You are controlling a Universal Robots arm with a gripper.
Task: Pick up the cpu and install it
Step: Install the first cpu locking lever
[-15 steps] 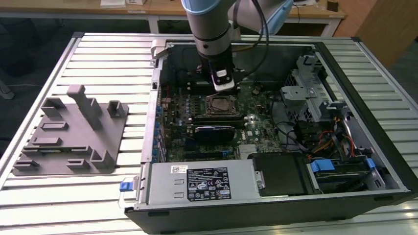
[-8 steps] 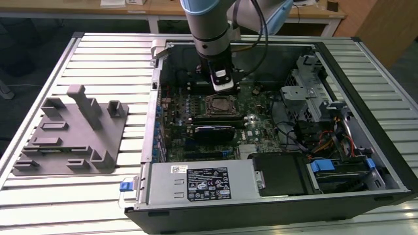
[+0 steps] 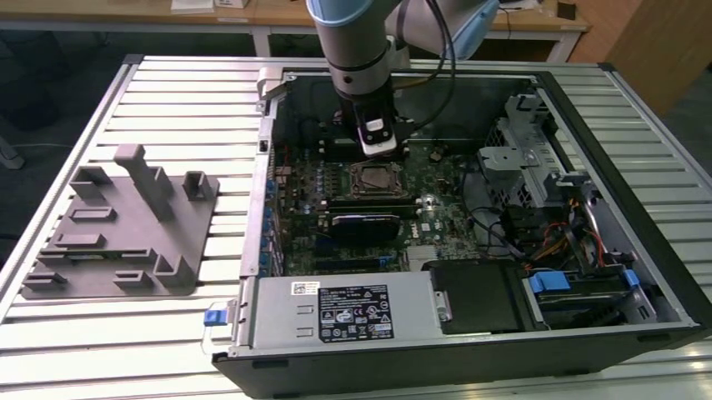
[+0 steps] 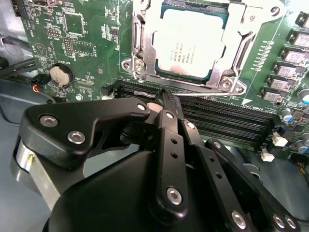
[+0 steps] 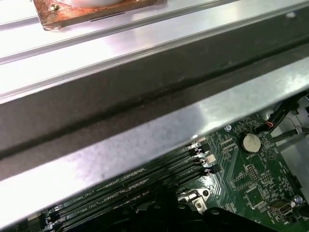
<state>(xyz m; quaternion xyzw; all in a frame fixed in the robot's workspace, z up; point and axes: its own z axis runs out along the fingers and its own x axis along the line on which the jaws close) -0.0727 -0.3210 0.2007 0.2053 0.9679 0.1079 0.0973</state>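
1. Cpu [image 4: 192, 44] seated flat in its socket on the green motherboard [image 4: 87, 43], shiny silver square top framed by the bright metal retention frame [image 4: 145, 48]; seen in the exterior view too, mid-board inside the open computer case [image 3: 579, 108].
2. Gripper [image 4: 166, 99] hanging just over the black memory slots [image 4: 227, 123] beside the socket, jaws pressed together at the tips and grasping nothing; glossy black linkages with steel pins.
3. Round silver coin cell [image 4: 61, 74] on the board near one corner, also visible in the first wrist view.
4. Case lying on its side on a table [image 3: 167, 100] of ribbed aluminium slats, toward the table's middle.
5. Grey moulded fixture tray [image 3: 122, 225] with upright posts near the table's edge at the exterior view's left.
6. Wooden benches [image 3: 534, 21] beyond the far edge.
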